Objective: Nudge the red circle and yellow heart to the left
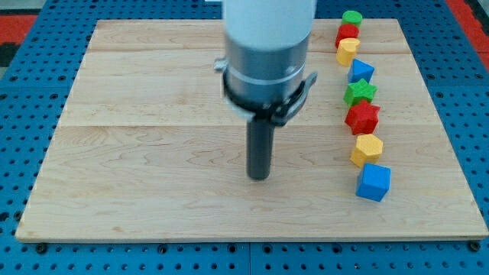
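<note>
The red circle (347, 33) sits near the view's top right, between a green circle (351, 17) above it and the yellow heart (348, 50) just below it; the three touch in a short column. My tip (259, 176) rests on the wooden board (153, 153) near the middle, well to the left of and below these blocks, touching no block.
Below the heart, a column runs down the view's right: a blue triangle-like block (361, 71), a green star (359, 92), a red star (362, 117), a yellow hexagon (367, 150), a blue cube (374, 182). The arm's wide grey body (267, 53) hangs over the board's upper middle.
</note>
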